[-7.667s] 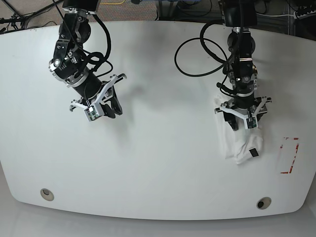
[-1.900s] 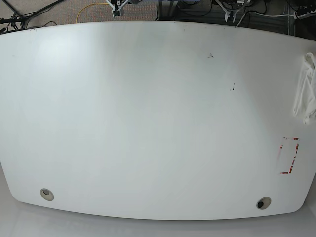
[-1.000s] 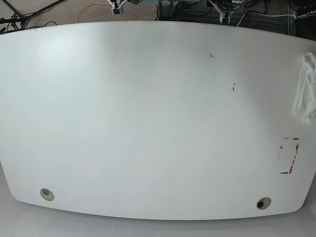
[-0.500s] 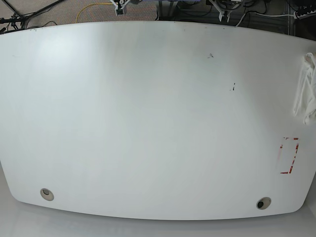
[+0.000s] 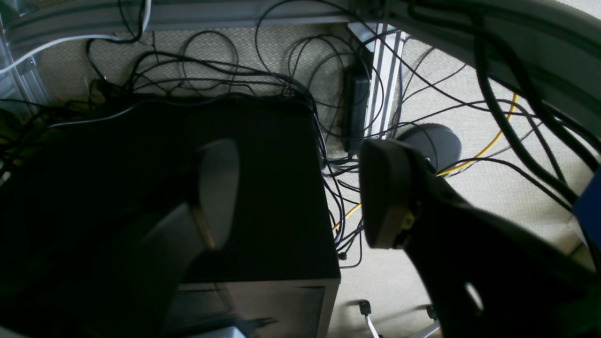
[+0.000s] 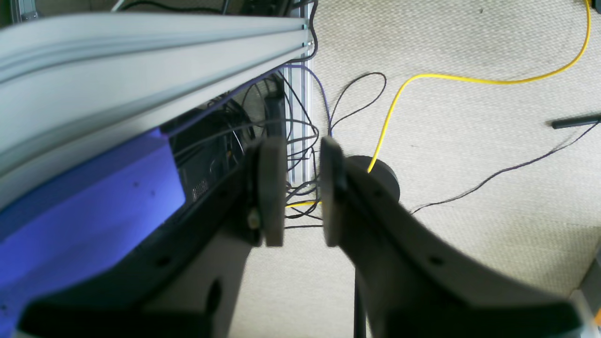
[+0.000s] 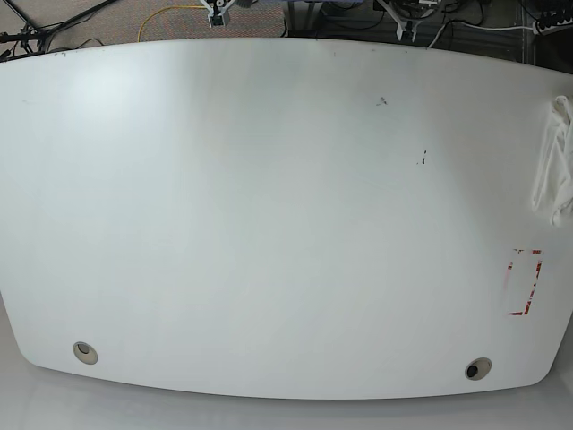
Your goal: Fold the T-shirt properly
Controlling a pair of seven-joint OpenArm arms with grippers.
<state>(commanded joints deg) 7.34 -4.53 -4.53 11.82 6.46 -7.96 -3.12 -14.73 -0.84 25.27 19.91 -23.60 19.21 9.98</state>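
We find the T-shirt (image 7: 556,161) bunched at the desk's (image 7: 269,224) right edge. The left claw (image 5: 300,192) gapes wide over floor cables; the right claw (image 6: 303,188) is narrowly parted, holding nothing.

The surface (image 7: 269,224) lies open from edge to edge. The only obstacle on it is the T-shirt (image 7: 555,161), bunched in a strip at the right rim, above the red tape outline (image 7: 525,282). Left of the T-shirt, nothing blocks a pass.
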